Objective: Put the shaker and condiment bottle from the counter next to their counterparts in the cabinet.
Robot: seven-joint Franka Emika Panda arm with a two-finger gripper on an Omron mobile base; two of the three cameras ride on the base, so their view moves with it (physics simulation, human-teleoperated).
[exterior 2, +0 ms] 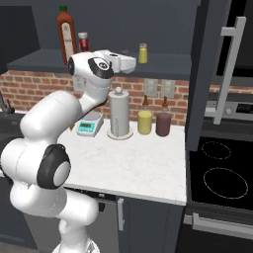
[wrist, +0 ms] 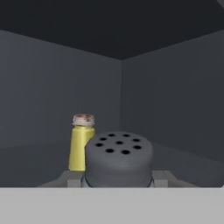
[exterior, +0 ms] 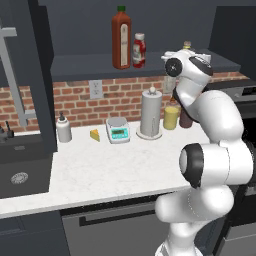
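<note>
- Hand view: the shaker [wrist: 118,158] sits between the jaws, which pinch it at both sides; its perforated grey cap faces the camera.
- Hand view: the small yellow shaker [wrist: 82,142] stands on the cabinet shelf [wrist: 35,159] just beyond and to the left of the held shaker, with open shelf to its right up to the back corner.
- Right base view: the gripper [exterior 2: 129,63] is level with the shelf, near the yellow shaker toward the shelf's right end.
- Left base view: the condiment bottle [exterior: 139,50] stands on the shelf just beside the tall red bottle [exterior: 121,38], near the shelf's front edge.
- The worktop [exterior: 100,170] front half is unobstructed; the paper towel holder [exterior: 151,114] and scale [exterior: 118,130] stand along its back edge.
</note>
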